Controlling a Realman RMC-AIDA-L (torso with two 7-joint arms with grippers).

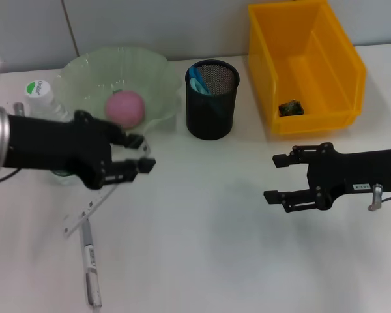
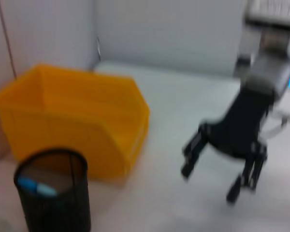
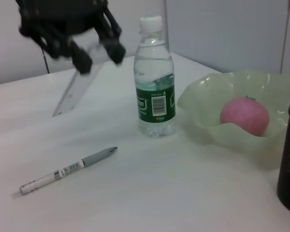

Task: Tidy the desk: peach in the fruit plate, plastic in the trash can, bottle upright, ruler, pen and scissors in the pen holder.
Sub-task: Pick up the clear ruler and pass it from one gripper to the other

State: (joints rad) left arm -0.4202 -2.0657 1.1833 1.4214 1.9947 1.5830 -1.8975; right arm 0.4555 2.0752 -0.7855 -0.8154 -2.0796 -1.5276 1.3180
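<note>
My left gripper is shut on the upper end of the clear ruler, in front of the fruit plate. The ruler hangs tilted, its low end near the table. The pink peach lies in the green fruit plate. Beside the plate the bottle stands upright. The grey-white pen lies flat near the front edge. A black mesh pen holder holds something blue; I cannot tell if it is the scissors. Crumpled plastic lies in the yellow trash can. My right gripper hovers open and holds nothing.
The yellow bin and pen holder stand close together at the back. A wall runs behind them. Bare white tabletop lies between my two grippers.
</note>
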